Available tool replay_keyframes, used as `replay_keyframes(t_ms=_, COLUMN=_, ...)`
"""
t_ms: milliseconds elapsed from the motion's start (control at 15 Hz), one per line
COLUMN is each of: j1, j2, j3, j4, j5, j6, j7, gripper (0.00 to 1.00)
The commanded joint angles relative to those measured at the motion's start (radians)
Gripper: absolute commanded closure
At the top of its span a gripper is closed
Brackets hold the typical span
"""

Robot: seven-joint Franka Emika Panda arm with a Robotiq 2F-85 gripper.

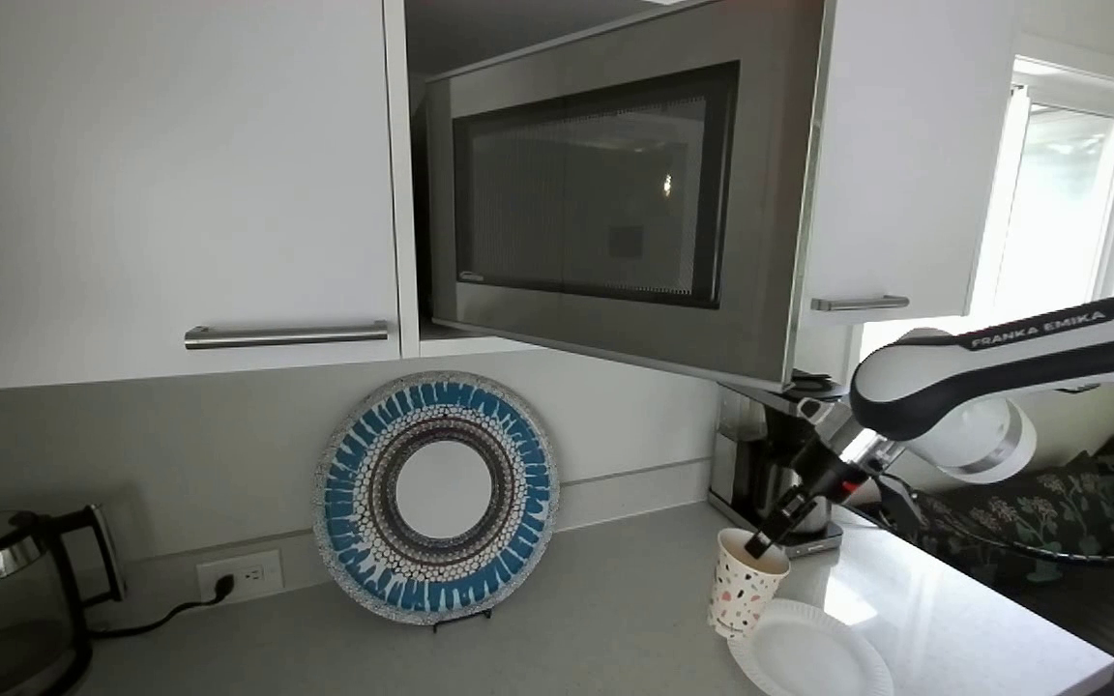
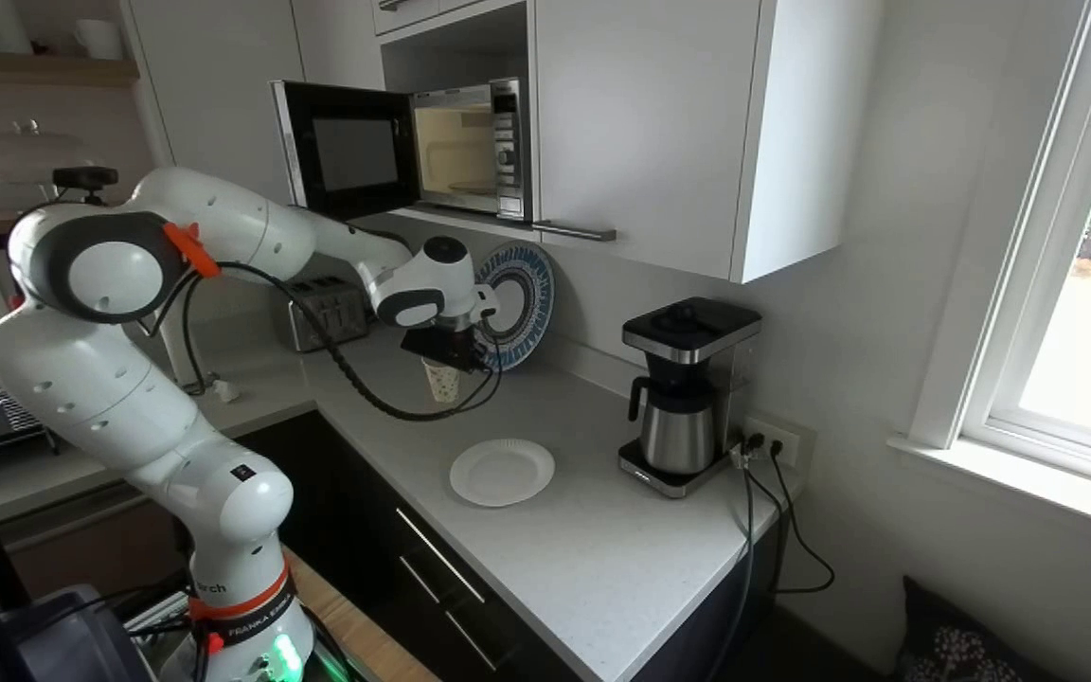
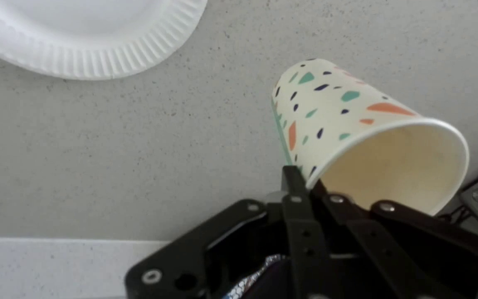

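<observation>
A white paper cup with coloured flecks shows in both exterior views (image 1: 747,592) (image 2: 441,383) and in the wrist view (image 3: 330,104). My gripper (image 3: 308,182) is shut on the cup's wall at the rim, with one finger inside and one outside. The gripper also shows in an exterior view (image 1: 776,524), pointing down into the cup's mouth. The cup looks empty and slightly tilted. Its base is clear of the counter. A white paper plate (image 2: 502,472) lies on the counter near the cup; it also shows in the wrist view (image 3: 93,62).
A microwave with its door (image 1: 596,193) wide open sits in the upper cabinet above the counter (image 2: 583,559). A coffee maker (image 2: 681,426) stands near the wall. A round blue patterned disc (image 1: 436,580) leans on the wall. A toaster (image 2: 332,311) and glass carafe (image 1: 6,609) stand farther along.
</observation>
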Motion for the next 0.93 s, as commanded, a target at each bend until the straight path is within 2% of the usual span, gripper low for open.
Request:
replay_keyframes(t_ms=0, j1=0.016, j2=-0.18, j3=-0.024, j4=-0.063, j5=-0.027, j6=-0.044, j7=-0.042, gripper=0.99)
replay_keyframes(t_ms=333, j1=0.059, j2=-0.375, j3=-0.037, j4=-0.095, j5=-0.015, j6=-0.04, j7=-0.05, gripper=0.99)
replay_keyframes(t_ms=667, j1=0.126, j2=-0.516, j3=-0.041, j4=-0.109, j5=0.006, j6=-0.014, j7=-0.008, gripper=0.99)
replay_keyframes(t_ms=800, j1=0.172, j2=-0.529, j3=-0.063, j4=-0.091, j5=0.014, j6=-0.029, j7=-0.018, gripper=0.99)
replay_keyframes(t_ms=867, j1=0.143, j2=-0.494, j3=-0.049, j4=-0.071, j5=-0.029, j6=-0.021, j7=0.005, gripper=0.96)
